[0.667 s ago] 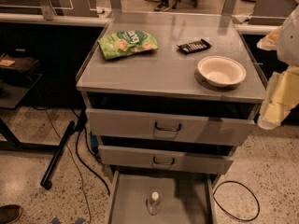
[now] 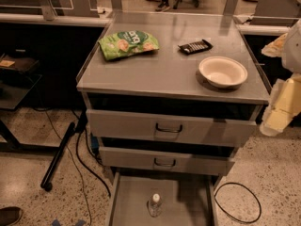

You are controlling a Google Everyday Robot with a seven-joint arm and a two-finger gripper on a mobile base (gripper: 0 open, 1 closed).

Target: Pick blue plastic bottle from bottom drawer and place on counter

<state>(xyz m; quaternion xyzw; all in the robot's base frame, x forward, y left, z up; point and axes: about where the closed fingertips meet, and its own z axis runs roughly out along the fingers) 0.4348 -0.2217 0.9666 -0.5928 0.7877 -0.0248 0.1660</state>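
In the camera view the blue plastic bottle (image 2: 155, 205) stands upright in the middle of the bottom drawer (image 2: 129, 197), cap up, long axis vertical. It looks light, smooth and easily dented, so better to take its body below the cap. The hand (image 2: 281, 108) hangs beside the right edge of the surface (image 2: 160, 72), well apart from the bottle. It is open.

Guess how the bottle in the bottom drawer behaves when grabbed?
The blue plastic bottle stands upright, narrow, alone on the bottom drawer floor: a nudge would probably tip it, and it could roll. Clear plastic: likely light, maybe slick. The gripper is at the right edge, beside the counter.
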